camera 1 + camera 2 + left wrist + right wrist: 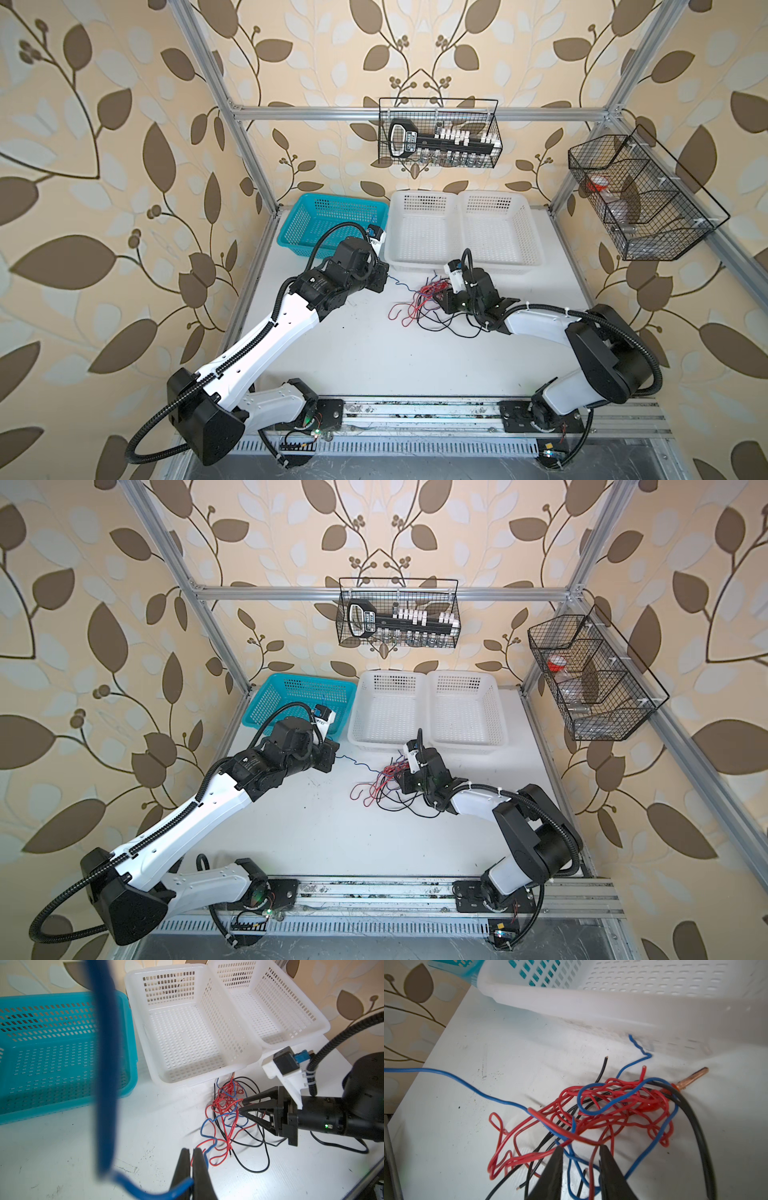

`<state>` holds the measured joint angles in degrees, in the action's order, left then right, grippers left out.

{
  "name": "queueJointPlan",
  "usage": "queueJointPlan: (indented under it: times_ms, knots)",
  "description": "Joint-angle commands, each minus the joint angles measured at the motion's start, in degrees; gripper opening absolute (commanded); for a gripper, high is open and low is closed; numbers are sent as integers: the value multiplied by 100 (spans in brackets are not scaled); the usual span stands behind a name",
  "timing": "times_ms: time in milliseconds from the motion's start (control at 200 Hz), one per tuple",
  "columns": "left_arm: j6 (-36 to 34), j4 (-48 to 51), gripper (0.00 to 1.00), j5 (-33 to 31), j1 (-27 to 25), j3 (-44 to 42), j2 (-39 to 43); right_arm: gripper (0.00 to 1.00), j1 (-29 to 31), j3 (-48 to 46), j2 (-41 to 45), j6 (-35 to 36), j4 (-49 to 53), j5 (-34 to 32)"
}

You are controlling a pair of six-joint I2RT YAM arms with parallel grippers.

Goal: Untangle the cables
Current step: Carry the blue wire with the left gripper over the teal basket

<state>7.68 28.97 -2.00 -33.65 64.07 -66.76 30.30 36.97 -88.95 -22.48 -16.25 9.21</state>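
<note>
The white table (374, 361) carries three plastic baskets along its far edge. A teal basket (296, 232) stands in the left corner, and next to it are a left white basket (417, 195) and a right white basket (494, 194) (these two touch each other along their sides). Just in front of the white baskets lies a heap of thin cables (419, 299), red, blue and black, knotted together. Its black strands (440, 330) spread toward the near side. The bare surface shows small dark scuffs.
</note>
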Motion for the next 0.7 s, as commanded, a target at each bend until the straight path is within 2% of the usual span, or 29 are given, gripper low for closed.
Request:
queueJointPlan:
  times_ms: [0, 415, 595, 695]
  knots:
    - [-31, -11, 0, 198, 59, 223, 260, 32, -33, 154, -92, -50, -128, -215]
    - [-118, -115, 0, 454, 52, 228, 844, 40, -262, -82, 32, -213, -234, -313]
    - [-54, -255, 0, -125, 56, 140, 1069, 41, -262, -131, 21, -230, -238, -308]
    - [53, -526, 0, -869, 53, 14, 1217, 41, -267, -165, 32, -248, -264, -299]
